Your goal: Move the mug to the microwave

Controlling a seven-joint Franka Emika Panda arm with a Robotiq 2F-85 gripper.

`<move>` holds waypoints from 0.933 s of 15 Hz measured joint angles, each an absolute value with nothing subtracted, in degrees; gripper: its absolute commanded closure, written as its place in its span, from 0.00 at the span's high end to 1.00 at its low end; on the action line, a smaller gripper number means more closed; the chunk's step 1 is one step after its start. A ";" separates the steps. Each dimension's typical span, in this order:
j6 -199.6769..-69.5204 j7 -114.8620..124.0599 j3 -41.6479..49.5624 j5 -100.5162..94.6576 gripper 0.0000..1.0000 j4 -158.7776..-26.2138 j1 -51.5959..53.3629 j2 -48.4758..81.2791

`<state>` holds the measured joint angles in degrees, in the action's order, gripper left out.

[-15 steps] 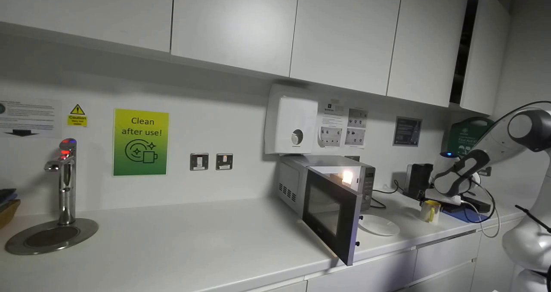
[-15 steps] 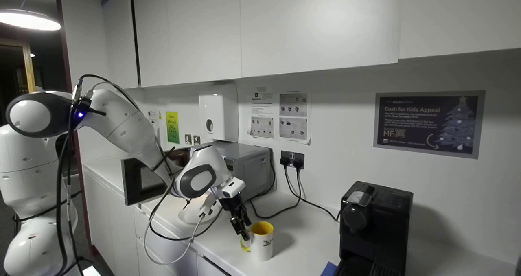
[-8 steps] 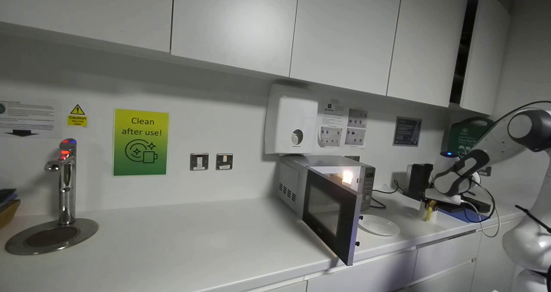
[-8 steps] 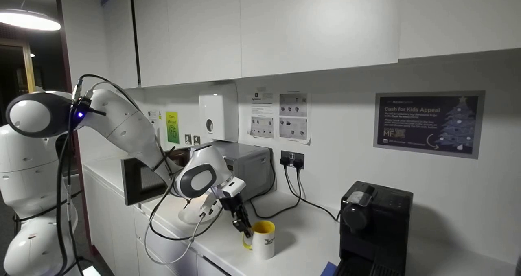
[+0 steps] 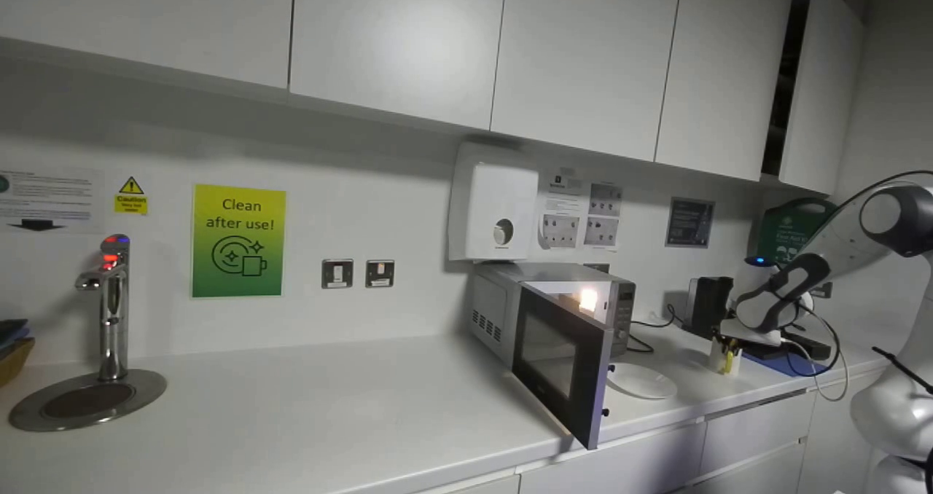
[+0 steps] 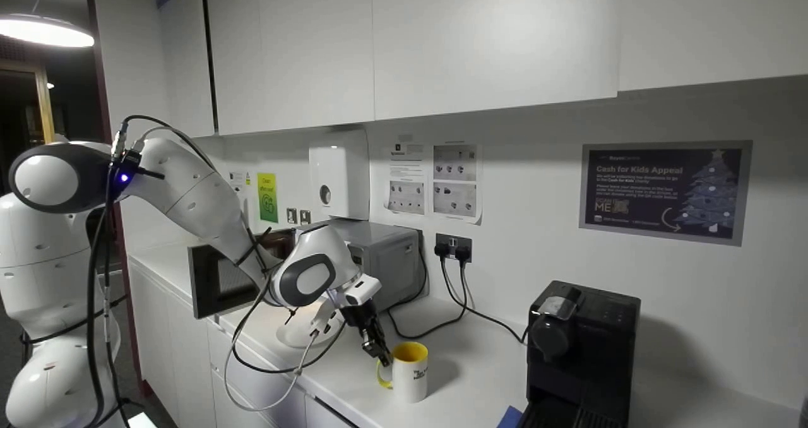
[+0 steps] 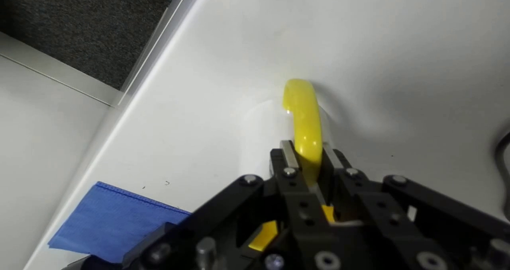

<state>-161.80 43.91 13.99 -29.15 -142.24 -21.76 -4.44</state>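
Wrist view: mug with jaws tight on its yellow handle; microwave only in both exterior views.

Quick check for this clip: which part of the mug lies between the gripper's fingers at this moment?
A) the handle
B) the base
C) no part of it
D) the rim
A: the mug has its yellow handle between the fingers, as the wrist view shows, with one finger close against each side.
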 measured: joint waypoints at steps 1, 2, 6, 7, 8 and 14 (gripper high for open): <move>-161.80 43.91 13.96 -29.40 0.04 -142.24 -21.75 -4.47; -161.79 43.88 13.89 -29.51 0.04 -142.27 -21.73 -4.51; -161.71 43.76 12.61 -29.54 0.04 -143.00 -21.46 -5.53; -161.71 43.76 12.18 -29.54 0.04 -143.24 -21.15 -5.94; -161.71 43.76 11.69 -29.54 0.04 -143.55 -20.84 -6.45; -161.70 43.70 7.05 -29.48 0.04 -146.65 -18.84 -10.24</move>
